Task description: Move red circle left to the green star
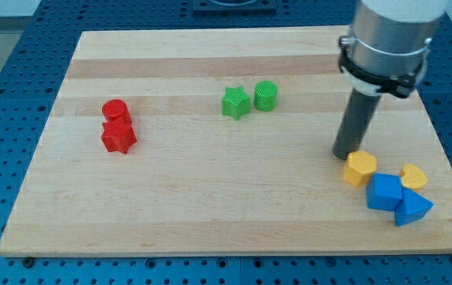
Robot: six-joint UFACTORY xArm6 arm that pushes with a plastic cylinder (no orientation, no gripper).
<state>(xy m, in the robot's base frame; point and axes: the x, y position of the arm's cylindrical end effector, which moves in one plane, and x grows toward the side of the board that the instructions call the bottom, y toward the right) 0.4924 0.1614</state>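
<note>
While my tip rests at the view's right, touching the yellow hexagon, the red circle sits far left — well apart from the green star; this tool is a bare rod, gripping nothing.

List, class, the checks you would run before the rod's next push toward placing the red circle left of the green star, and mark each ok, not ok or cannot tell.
1. Red circle in view: ok.
2. Green star in view, bare board on its left: ok.
3. My tip next to the red circle: not ok; it sits far to the view's right, beside the yellow hexagon.
4. Red circle free of neighbours: not ok; the red star touches it below.
5. Tip touching the yellow hexagon: cannot tell.
</note>
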